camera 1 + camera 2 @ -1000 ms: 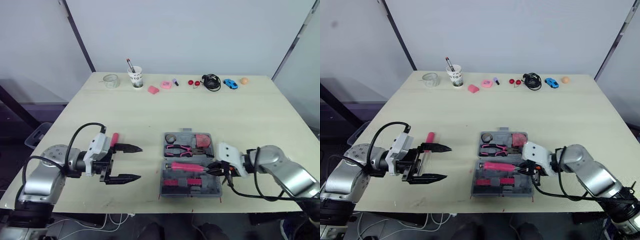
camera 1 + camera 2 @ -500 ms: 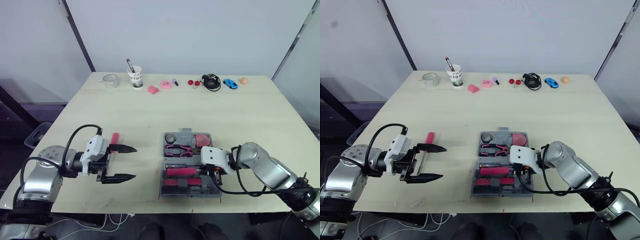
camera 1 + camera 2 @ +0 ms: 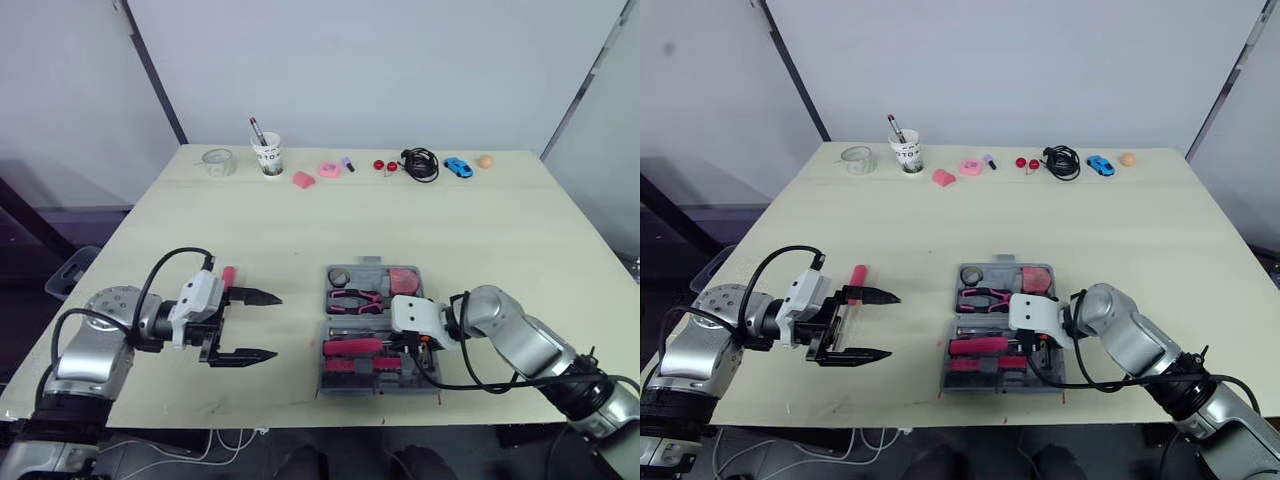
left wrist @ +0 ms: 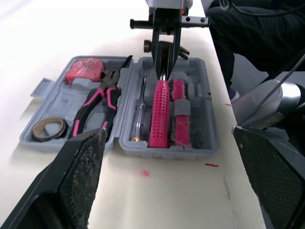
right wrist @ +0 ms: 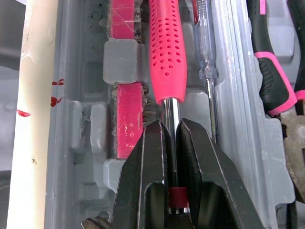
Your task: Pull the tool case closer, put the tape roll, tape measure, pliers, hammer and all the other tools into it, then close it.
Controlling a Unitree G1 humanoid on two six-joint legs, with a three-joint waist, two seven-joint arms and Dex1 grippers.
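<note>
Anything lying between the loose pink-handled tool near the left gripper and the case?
Nothing visible: bare table separates the pink-handled tool from the case. The right gripper holds the hammer inside it.

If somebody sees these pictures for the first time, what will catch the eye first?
The open grey tool case near the front edge of the table stands out, with pliers and a tape roll inside. The right gripper has its fingers shut on the shiny shaft of a pink-handled tool lying in the case. The left gripper hangs open over the table to the case's left.
</note>
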